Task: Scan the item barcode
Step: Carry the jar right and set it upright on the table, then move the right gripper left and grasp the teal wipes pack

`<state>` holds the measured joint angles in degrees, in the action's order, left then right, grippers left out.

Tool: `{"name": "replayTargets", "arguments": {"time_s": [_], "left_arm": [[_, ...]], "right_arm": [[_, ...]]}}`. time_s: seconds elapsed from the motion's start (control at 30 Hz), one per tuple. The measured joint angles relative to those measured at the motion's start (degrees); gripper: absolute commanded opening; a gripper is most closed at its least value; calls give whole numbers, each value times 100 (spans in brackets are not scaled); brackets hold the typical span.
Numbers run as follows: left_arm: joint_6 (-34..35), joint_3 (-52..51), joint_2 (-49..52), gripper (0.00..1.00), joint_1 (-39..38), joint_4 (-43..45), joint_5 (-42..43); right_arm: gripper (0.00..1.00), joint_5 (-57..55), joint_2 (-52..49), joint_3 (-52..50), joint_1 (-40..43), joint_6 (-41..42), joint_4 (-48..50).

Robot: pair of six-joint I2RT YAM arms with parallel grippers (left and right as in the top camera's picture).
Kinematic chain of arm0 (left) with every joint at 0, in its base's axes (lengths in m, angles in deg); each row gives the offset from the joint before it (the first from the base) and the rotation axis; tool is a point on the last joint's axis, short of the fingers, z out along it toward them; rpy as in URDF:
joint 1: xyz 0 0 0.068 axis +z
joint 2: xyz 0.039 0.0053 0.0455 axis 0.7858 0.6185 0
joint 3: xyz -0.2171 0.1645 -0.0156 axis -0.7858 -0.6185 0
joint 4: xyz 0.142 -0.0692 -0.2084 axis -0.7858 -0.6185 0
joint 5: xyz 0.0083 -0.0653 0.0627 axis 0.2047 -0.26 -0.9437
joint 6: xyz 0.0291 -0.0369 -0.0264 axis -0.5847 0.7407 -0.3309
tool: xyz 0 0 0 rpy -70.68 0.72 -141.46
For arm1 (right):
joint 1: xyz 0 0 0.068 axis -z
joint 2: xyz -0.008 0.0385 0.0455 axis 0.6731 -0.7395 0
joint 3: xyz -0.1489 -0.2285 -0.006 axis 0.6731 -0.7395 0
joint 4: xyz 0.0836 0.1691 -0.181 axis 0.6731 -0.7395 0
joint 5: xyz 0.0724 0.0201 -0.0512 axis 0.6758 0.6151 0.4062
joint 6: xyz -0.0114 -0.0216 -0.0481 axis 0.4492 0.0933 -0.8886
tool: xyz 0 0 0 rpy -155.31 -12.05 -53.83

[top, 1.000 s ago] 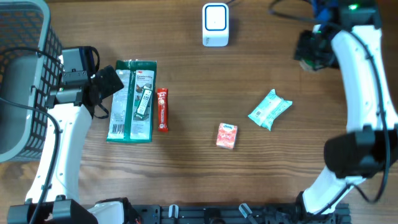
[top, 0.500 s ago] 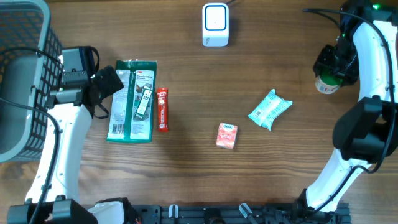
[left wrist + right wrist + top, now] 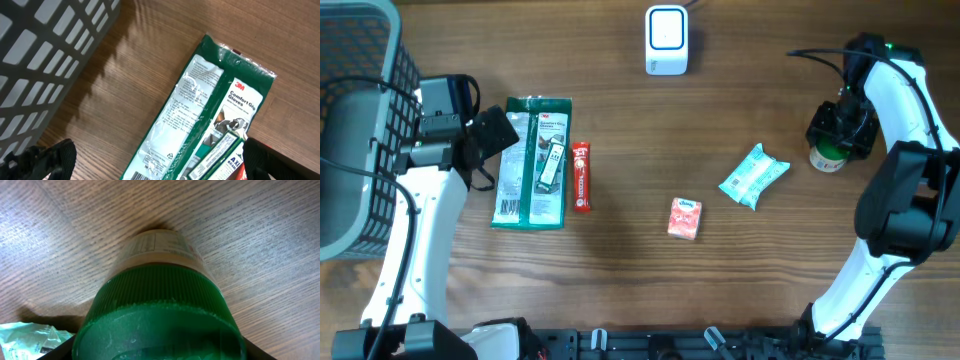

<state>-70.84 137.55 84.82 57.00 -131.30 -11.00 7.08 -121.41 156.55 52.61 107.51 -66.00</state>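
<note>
The right tool (image 3: 837,132) was found part-closed around the green-capped jar (image 3: 826,158) at the right of the surface (image 3: 720,290), well apart from the white scanner (image 3: 666,40) at far centre; in my judgement its label's barcode should be presented squarely to it.

right gripper (image 3: 838,135): I brought it from 2 o'clock down to 3 o'clock.
jar (image 3: 826,158): it came along, now near the teal pack (image 3: 754,176).
</note>
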Motion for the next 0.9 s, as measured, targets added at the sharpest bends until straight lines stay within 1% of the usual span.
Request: {"name": "replayTargets", "arguments": {"time_s": [0.07,0.1,0.13,0.17,0.2,0.37,0.43,0.47,0.53,0.6,0.67,0.9], "left_arm": [[0,0,0,100,0,2,0],[0,0,0,100,0,4,0],[0,0,0,100,0,4,0],[0,0,0,100,0,4,0],[0,0,2,100,0,2,0],[0,0,0,100,0,4,0],[0,0,0,100,0,4,0],[0,0,0,100,0,4,0],[0,0,0,100,0,2,0],[0,0,0,100,0,4,0],[0,0,0,100,0,4,0],[0,0,2,100,0,4,0]], "right_arm": [[7,0,0,0,0,0,4],[14,0,0,0,0,0,7],[33,0,0,0,0,0,13],[45,0,0,0,0,0,26],[51,0,0,-4,0,0,66],[58,2,7,-4,0,0,90],[67,2,7,22,-2,0,13],[77,2,7,50,-2,0,-96],[87,9,11,127,0,15,-282],[93,35,57,271,0,-61,-382],[96,55,216,400,-2,-68,-411],[97,330,1086,586,0,-280,-546]]}}
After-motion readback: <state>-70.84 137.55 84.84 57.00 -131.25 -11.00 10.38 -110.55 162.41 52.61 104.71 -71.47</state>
